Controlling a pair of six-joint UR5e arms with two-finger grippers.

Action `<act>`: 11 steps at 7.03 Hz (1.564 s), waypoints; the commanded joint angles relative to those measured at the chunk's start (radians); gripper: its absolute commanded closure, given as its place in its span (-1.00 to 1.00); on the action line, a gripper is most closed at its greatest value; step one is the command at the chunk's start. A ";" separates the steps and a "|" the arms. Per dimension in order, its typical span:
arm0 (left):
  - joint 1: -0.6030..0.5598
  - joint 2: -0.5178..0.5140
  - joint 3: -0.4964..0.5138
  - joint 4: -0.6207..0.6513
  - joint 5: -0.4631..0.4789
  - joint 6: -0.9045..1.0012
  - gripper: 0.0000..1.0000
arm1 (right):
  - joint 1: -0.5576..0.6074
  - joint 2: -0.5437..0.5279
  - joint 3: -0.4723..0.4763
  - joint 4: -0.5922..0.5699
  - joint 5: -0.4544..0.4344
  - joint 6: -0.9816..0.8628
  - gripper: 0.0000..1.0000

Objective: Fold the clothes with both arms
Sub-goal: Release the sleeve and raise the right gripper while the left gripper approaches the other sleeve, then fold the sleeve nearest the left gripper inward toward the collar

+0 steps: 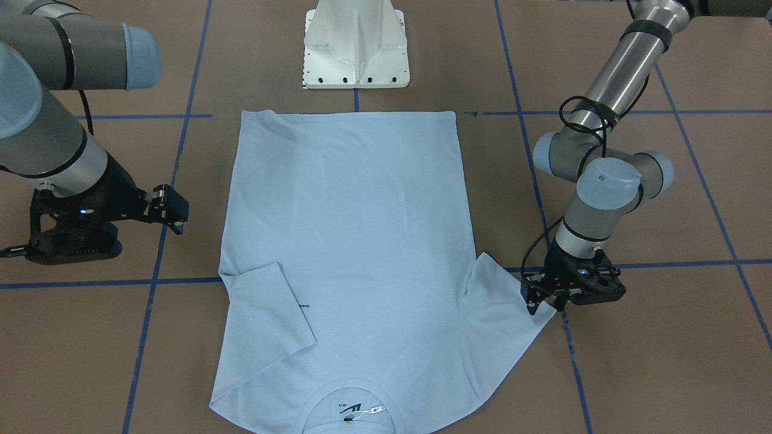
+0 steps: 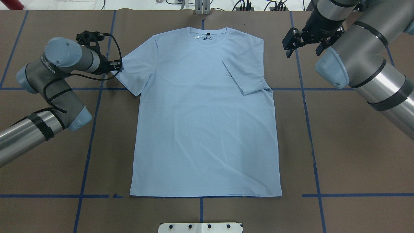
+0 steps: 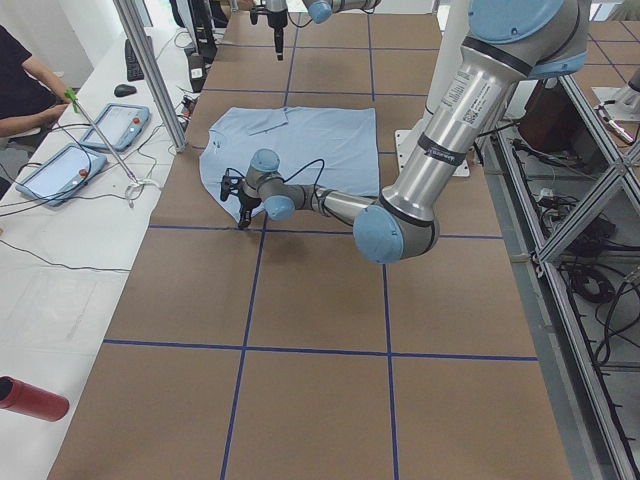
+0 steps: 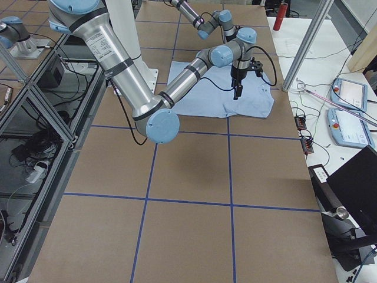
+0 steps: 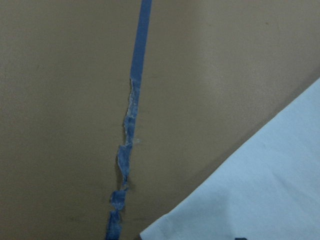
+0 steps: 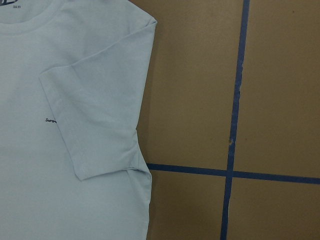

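Bright even overhead light, soft faint shadows, left wrist view slightly blurred

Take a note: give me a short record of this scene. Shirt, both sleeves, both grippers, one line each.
shirt: flat on the table, front up, collar away from the robot
left sleeve (robot's left): spread out flat
right sleeve: folded in over the chest
left gripper: low at the left sleeve's tip; open; whether moving unclear
right gripper: open, empty, off the shirt beside the folded sleeve
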 commanded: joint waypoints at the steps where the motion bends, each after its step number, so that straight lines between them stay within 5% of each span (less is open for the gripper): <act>1: -0.003 -0.003 0.000 0.002 0.000 0.001 0.90 | 0.000 -0.001 -0.002 0.002 0.000 0.003 -1.00; 5: -0.004 -0.070 -0.008 0.034 -0.011 -0.011 1.00 | -0.003 -0.009 -0.007 0.003 -0.004 0.003 -1.00; 7: 0.003 -0.224 -0.014 0.222 -0.009 -0.114 1.00 | -0.006 -0.015 -0.005 0.006 -0.004 0.003 -1.00; 10: 0.074 -0.482 0.237 0.210 -0.003 -0.281 1.00 | -0.008 -0.019 -0.005 0.009 -0.004 0.003 -1.00; 11: 0.074 -0.480 0.256 0.183 0.005 -0.281 1.00 | -0.008 -0.021 -0.005 0.011 -0.004 0.002 -1.00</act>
